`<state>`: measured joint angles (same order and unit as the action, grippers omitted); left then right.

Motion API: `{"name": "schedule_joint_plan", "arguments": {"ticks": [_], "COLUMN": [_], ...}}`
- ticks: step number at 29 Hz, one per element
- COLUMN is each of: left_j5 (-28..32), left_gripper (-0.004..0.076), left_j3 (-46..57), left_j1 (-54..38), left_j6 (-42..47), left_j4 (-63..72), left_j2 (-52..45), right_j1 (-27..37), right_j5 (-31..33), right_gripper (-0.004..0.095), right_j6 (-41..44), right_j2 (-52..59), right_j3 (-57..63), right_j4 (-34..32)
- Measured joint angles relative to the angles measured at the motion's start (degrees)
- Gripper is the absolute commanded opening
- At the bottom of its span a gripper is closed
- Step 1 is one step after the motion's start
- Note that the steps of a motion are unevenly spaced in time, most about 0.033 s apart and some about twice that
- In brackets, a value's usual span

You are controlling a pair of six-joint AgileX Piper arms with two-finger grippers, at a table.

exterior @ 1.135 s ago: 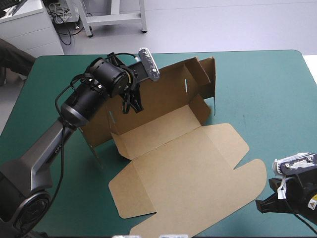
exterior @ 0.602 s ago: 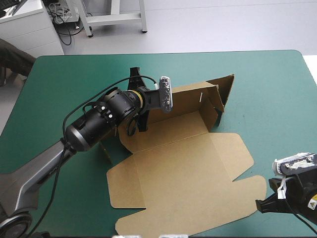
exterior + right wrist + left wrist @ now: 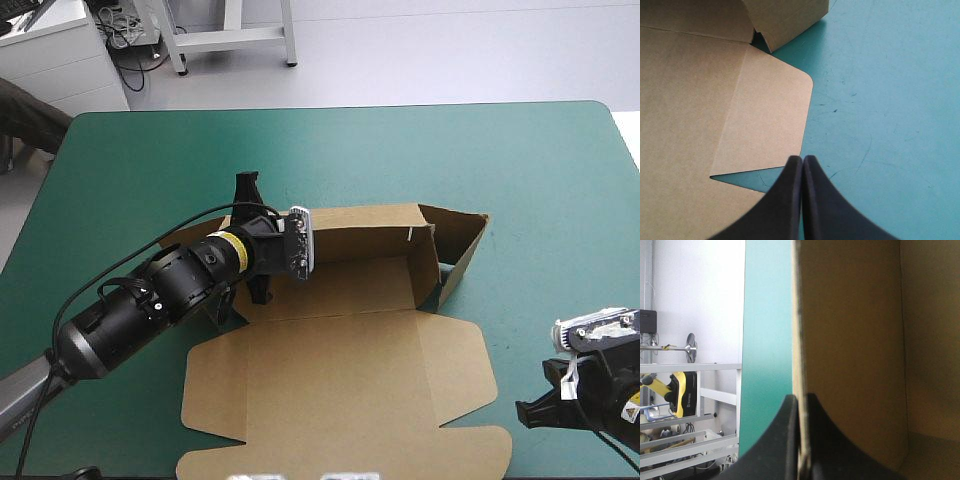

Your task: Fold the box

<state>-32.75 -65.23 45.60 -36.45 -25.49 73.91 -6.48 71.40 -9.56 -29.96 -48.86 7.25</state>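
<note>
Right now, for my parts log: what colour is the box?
The box is plain brown; the high view shows it best.

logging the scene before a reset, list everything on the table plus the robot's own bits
box: one, brown, mid-table; far wall and right end flap raised, big panel flat on the near side
table: one, teal-green cover, under everything
left jaws: one pair, black, shut on the box's raised wall at its left end
right jaws: one pair, black, shut and empty, by the table's near right corner, just off the box's rounded flap
</note>
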Motion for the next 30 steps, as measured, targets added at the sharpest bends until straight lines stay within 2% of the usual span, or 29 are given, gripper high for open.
{"name": "schedule_joint_plan", "arguments": {"ticks": [3,7,13,16,18,22,24,26,30], "left_j5": [1.9,8.2,12.3,12.6,12.9,13.2,13.5,13.6,13.9], "left_gripper": [-0.0032,-0.0032,-0.0032,-0.0032,-0.0032,-0.0032,-0.0032,-0.0032,-0.0032], "left_j3": [1.6,6.6,9.7,9.8,9.8,9.8,9.8,9.8,9.8], "left_j1": [0.0,0.0,0.0,0.0,0.0,0.0,0.0,-0.1,-0.3], "left_j6": [0.0,0.5,7.4,8.7,9.1,11.6,13.9,15.5,17.2], "left_j4": [-0.6,-5.5,-11.6,-13.3,-14.2,-17.8,-20.2,-21.9,-22.7], "left_j2": [-0.3,-0.6,-1.0,-1.0,-0.9,0.2,0.9,1.5,2.0], "right_j1": [0.0,0.0,0.0,0.0,0.0,0.0,0.0,0.0,0.0], "right_j5": [0.0,0.0,-0.1,-0.6,-1.3,-1.2,-1.0,-1.0,-1.3], "right_gripper": [-0.0023,-0.0023,-0.0004,0.0118,0.0267,0.0630,0.0744,0.0795,0.0792], "right_j6": [0.3,0.3,0.3,0.5,1.6,3.2,3.4,3.7,4.7], "right_j2": [0.0,0.0,0.0,0.0,0.0,-1.2,-2.4,-3.8,-7.6], "right_j3": [0.0,0.0,0.0,0.0,-0.3,-2.9,-4.7,-6.3,-10.4], "right_j4": [0.0,0.0,0.0,0.0,0.0,0.1,0.1,0.1,-1.1]}}
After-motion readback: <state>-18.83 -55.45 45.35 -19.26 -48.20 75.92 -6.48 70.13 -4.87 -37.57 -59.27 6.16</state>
